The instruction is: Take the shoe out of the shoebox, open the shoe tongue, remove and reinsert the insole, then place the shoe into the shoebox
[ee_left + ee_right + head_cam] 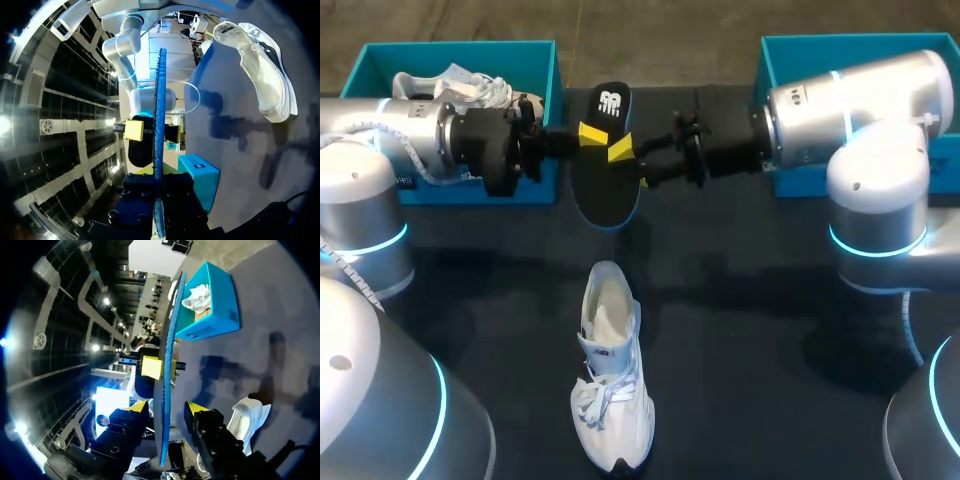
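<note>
The left jaws [588, 133] are clamped on the black insole [605, 195], holding it in the air above the dark surface [750, 330], while the right jaws [630, 165] stand open astride its edge without pinching it. The white shoe [610, 370] lies on the surface nearer the robot, well apart from the two teal shoeboxes [535, 60]
</note>
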